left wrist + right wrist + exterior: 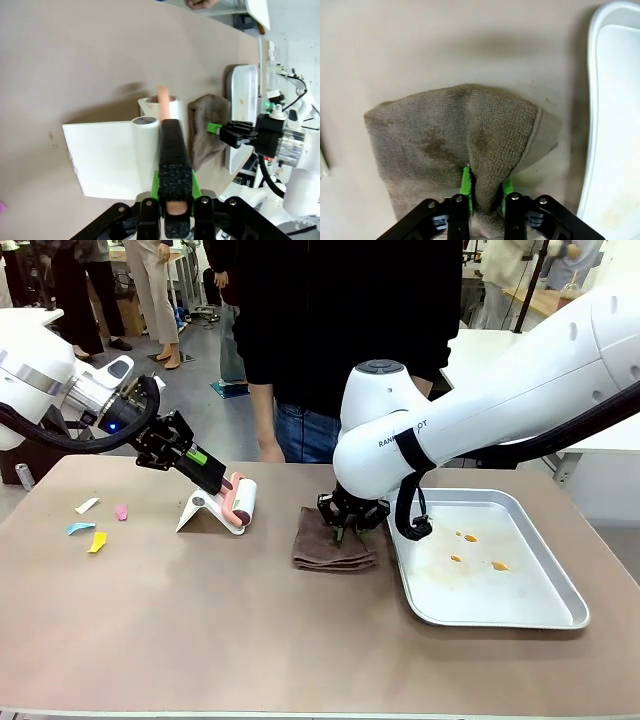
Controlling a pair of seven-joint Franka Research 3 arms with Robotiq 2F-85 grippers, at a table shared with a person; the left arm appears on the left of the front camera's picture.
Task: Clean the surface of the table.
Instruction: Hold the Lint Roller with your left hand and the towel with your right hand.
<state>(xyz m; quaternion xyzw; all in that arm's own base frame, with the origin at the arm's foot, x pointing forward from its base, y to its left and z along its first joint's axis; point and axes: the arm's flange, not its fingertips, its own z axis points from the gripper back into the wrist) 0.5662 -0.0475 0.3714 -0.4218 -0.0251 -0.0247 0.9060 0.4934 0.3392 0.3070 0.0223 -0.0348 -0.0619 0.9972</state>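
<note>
- The left gripper is clamped on the black foam handle of a lint roller. The handle runs straight out between the green pads.
- Past its fingertips, the white roll lies at the end of the handle. A pink tip pokes out beyond it.
- Just beside the jaws sits a white folded stand, touching the roll.
- The right gripper points straight down with its jaws pinched on a raised fold of a brown cloth.
- The rest of the cloth spreads flat ahead of and around these fingertips.
- The table lies directly beneath both pairs of jaws. Its beige-brown top carries the stand, the cloth and everything else named here.
- A silver tray lies close beside the right jaws, apart from the cloth, with a few orange spots inside.
- Four small paper scraps, white, pink, blue and yellow, lie on the tabletop behind the left jaws, towards that arm's own side.
- A person in a dark top stands at the far edge, beyond both grippers.
</note>
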